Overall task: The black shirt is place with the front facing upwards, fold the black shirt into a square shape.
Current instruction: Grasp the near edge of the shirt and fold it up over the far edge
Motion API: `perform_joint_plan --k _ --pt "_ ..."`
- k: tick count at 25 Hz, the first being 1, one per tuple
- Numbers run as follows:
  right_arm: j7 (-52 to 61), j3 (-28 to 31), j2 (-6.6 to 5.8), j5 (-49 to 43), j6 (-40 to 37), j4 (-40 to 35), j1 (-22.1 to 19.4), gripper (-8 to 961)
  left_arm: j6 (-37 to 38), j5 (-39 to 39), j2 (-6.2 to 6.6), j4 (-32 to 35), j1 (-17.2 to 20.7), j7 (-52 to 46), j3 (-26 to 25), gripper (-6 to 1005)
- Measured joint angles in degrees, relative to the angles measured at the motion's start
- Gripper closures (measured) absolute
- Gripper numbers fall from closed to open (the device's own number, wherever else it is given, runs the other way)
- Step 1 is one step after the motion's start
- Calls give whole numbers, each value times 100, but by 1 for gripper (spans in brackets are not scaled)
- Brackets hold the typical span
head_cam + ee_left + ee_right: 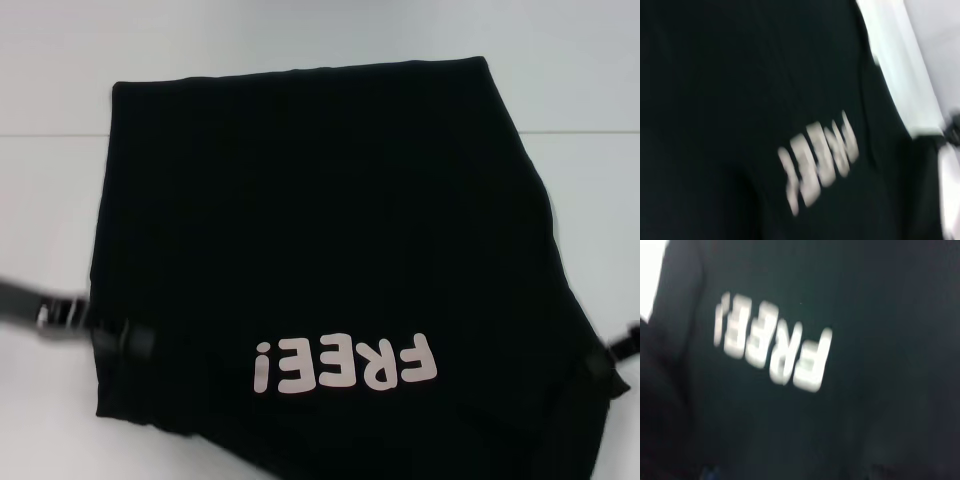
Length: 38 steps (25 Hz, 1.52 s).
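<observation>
The black shirt [330, 250] lies spread on the white table [300, 50], its white letters near the robot. The left gripper [125, 342] is at the shirt's left edge and the right gripper [600, 362] at its right edge. The right one grips the cloth; the left one's grip cannot be told.

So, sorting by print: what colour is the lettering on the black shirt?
White, on the black shirt; the lettering shows best in the head view.

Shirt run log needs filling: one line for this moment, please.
shirt: on table, lettering up | left pincer: at left edge | right pincer: at right edge
</observation>
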Motion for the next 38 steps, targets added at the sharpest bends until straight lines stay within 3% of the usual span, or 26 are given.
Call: perform_joint_plan --k 7,10,15,23,26,31,38 --pt "334 274 -132 1181 1163 38 -66 935 -1531 -464 56 -27 -332 -128 -1021 976" --pt "354 400 -149 1646 1734 177 -91 935 -2130 -878 25 -38 -267 -156 -1101 976" --pt "304 458 -147 2154 2577 396 -134 935 -2929 -1268 -134 -50 -121 -127 -1102 976" --pt "-364 419 92 2771 4000 751 -98 934 -3819 -1353 -382 -102 -139 57 -1073 976" --pt "-529 420 162 2997 4290 746 -78 934 -4031 -1462 -397 -108 -178 99 -1072 976" --pt "-659 394 177 3197 4618 806 -45 934 -4268 -1565 -409 -111 -254 170 -960 976" --pt "-1023 166 372 3217 5448 1031 94 934 -5012 -1587 -699 -137 -395 483 -745 976"
